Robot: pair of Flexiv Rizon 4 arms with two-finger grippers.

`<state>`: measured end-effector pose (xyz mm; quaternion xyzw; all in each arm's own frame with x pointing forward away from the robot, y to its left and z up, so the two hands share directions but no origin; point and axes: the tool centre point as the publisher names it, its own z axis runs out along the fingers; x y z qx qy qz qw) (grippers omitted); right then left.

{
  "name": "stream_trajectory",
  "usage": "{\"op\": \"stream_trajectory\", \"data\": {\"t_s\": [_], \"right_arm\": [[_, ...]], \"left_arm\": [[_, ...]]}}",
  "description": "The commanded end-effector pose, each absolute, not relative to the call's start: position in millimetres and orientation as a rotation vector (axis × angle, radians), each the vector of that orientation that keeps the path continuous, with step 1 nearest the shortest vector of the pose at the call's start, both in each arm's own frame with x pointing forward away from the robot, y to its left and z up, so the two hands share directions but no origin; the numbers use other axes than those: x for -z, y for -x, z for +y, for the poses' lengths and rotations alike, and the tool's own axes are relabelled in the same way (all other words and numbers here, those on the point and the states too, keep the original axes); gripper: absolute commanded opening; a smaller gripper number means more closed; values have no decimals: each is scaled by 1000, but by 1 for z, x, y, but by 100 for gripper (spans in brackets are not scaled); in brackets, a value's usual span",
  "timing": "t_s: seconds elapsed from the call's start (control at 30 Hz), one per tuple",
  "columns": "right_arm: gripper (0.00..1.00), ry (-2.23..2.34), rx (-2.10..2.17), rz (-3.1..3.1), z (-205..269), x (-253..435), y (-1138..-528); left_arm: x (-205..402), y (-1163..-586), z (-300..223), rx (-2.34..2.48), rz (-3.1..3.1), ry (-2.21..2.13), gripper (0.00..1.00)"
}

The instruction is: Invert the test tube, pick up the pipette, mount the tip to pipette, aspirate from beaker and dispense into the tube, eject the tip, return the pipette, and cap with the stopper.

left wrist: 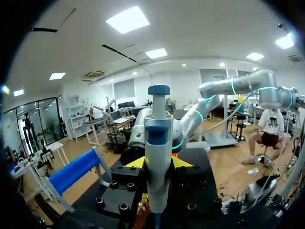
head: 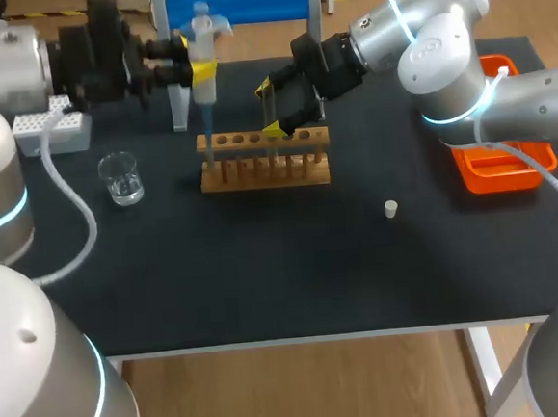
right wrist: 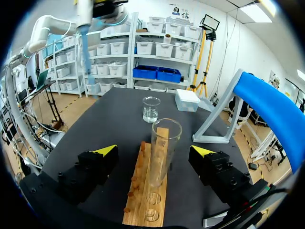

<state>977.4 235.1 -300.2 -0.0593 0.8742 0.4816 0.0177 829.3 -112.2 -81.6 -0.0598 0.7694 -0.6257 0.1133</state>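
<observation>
My left gripper [head: 183, 71] is shut on the white and blue pipette [head: 202, 55], upright at the back left; its thin lower end hangs over the left end of the wooden rack [head: 264, 159]. In the left wrist view the pipette [left wrist: 158, 157] stands between the yellow tips of my left gripper [left wrist: 158, 164]. My right gripper [right wrist: 153, 151] is open, a finger on each side of the clear test tube [right wrist: 162, 152], which stands mouth-up in the rack [right wrist: 148, 200]. My right gripper [head: 276, 107] hovers over the rack's right half. The beaker [head: 120, 177] holds clear liquid. A white stopper [head: 391, 208] lies loose.
A white tip box [head: 50, 125] sits at the back left, beside the beaker [right wrist: 151, 109]. The pipette stand with a blue bar [head: 234, 4] is behind the rack. An orange tray [head: 498, 167] lies at the right edge, under my right arm.
</observation>
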Motion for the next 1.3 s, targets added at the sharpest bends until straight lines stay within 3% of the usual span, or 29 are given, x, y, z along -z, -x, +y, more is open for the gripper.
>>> {"op": "stream_trajectory", "data": {"t_s": [0.03,0.47,1.3], "right_arm": [[100,187,-1497,2716,234,300,-978],[100,187,-1497,2716,234,300,-978],[100,187,-1497,2716,234,300,-978]], "left_arm": [[99,-809,-132,1869,2220,190,0],[99,-804,-180,1882,2245,147,0],[101,-815,-190,1943,2257,136,0]]}}
